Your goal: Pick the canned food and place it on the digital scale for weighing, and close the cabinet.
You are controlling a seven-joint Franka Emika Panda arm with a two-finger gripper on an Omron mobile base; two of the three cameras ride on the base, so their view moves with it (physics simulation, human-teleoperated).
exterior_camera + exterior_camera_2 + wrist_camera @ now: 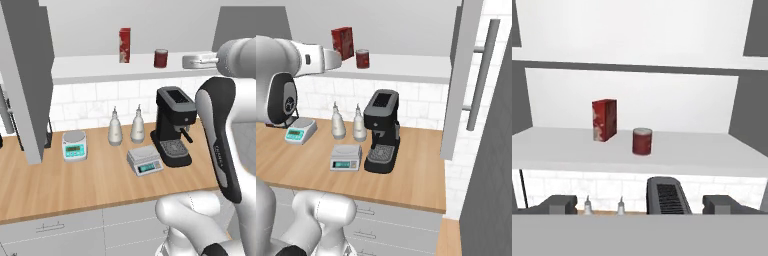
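The canned food [161, 58] [362, 58] [642, 141], a small dark red can, stands upright on the lower shelf of the open cabinet [702, 150]. My gripper [186, 62] [338, 59] [643, 205] hovers at shelf height just in front of the can and apart from it. It is open, its fingertips [559, 204] spread wide with nothing between them. The digital scale [144, 160] [346, 157] with the square platform sits on the wooden counter below, left of the coffee machine. Both cabinet doors [25, 75] [458, 75] stand open.
A taller red carton [124, 45] [604, 120] stands on the shelf left of the can. On the counter are a black coffee machine [173, 125] [381, 130], two white bottles [115, 129], and a round-platform scale [74, 145] [300, 131]. Drawers run below the counter's front edge.
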